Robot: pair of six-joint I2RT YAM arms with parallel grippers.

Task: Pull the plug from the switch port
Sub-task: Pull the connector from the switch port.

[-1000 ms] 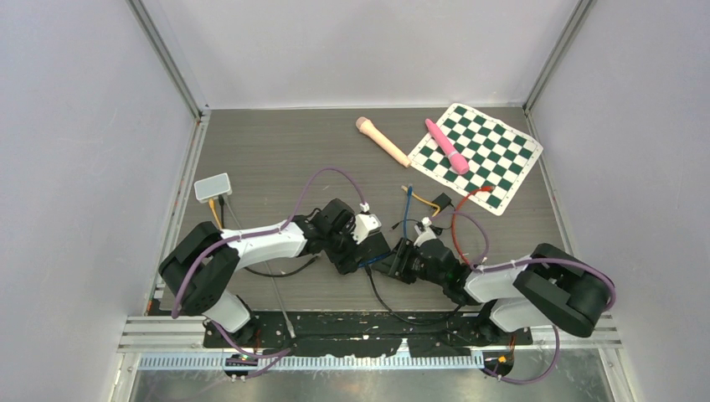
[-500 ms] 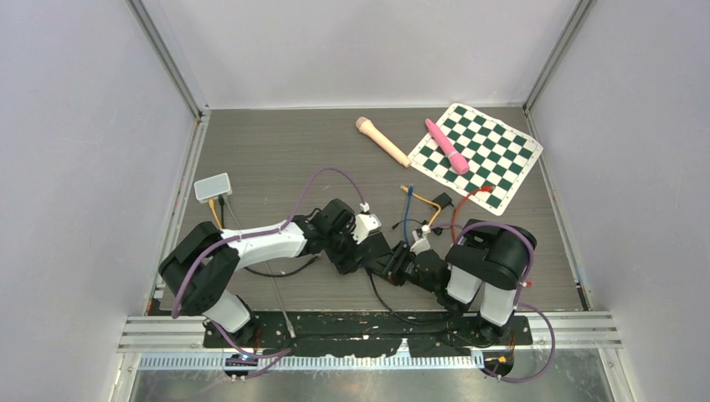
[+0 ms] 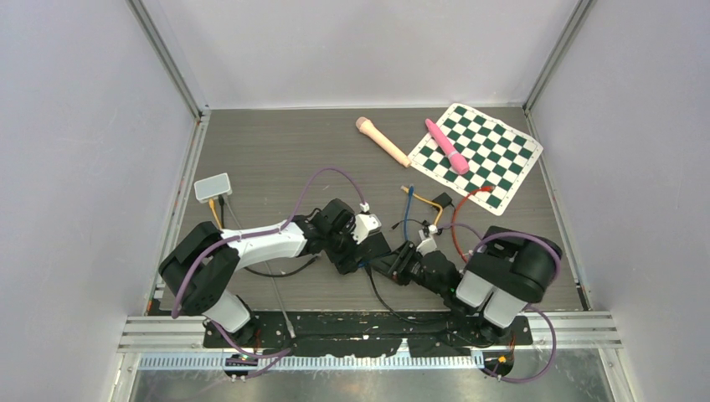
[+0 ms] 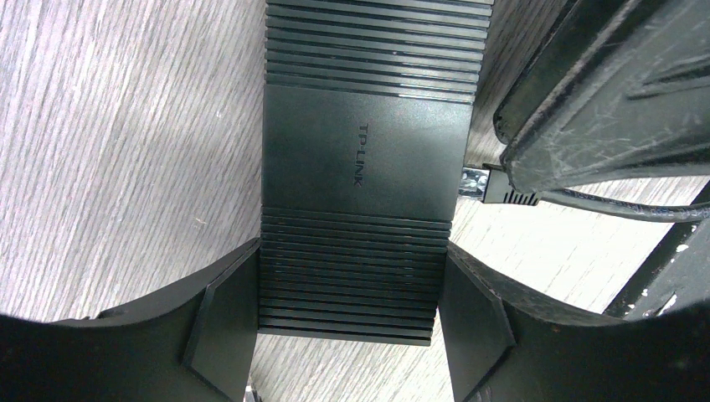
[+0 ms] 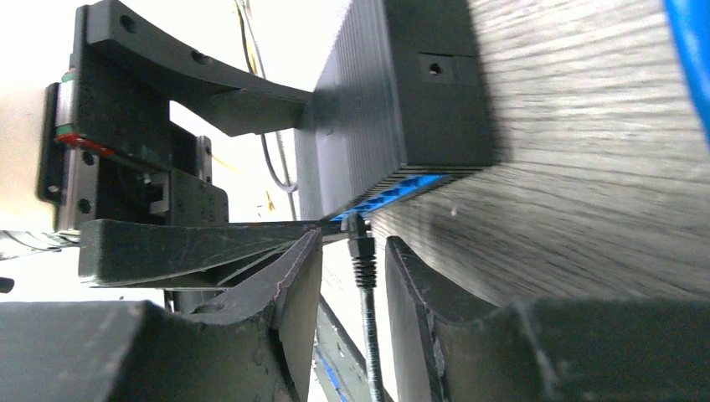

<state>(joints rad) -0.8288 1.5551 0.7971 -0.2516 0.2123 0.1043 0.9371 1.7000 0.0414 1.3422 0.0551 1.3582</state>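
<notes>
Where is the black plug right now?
In the right wrist view the black plug sits centre frame, between the fingers of the right gripper, at the side of the TP-Link switch that the left gripper holds.

ROBOTICS LAB, TEST CELL: I work inside a booth of plain pale wall panels (image 3: 75,151) held by aluminium frame posts (image 3: 167,63), set around a single wood-grain table (image 3: 268,159). My left arm (image 3: 259,241) and right arm (image 3: 511,276) are bolted to a black base plate (image 3: 368,343) on slotted aluminium rails (image 3: 377,331), with purple cables (image 3: 322,173) looping loose. The props are unrelated trial pieces: a TP-LINK network switch (image 4: 360,159), a green-and-white checkered mat (image 3: 477,155) and a small grey box (image 3: 213,187) on a wire.
</notes>
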